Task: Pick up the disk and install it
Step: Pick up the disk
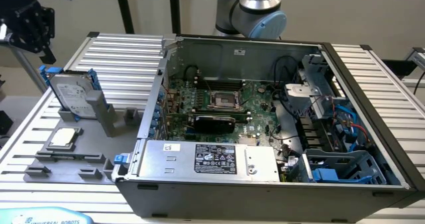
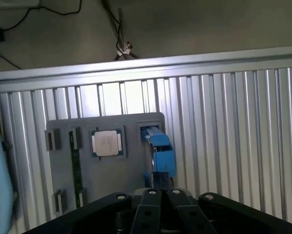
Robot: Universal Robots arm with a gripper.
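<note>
The disk [image 1: 71,97], a silver drive with a white label in a blue frame, stands on edge in a slot of the grey fixture plate [image 1: 66,160], on the exterior view's left. My black gripper [image 1: 41,47] hangs above it, apart from it. The wrist view looks down on the disk's blue frame [image 2: 160,152] edge-on, just beyond my gripper [image 2: 159,187]. Its fingers [image 2: 150,204] are shut together with nothing between them.
The open computer case [image 1: 153,184] lies to the exterior view's right of the fixture, with a motherboard [image 1: 219,102], a grey power supply box [image 1: 209,159] and a blue drive bay [image 1: 339,167]. A small silver chip [image 1: 64,137] [image 2: 107,143] rests on the fixture. Everything sits on a ribbed aluminium table [image 1: 119,47].
</note>
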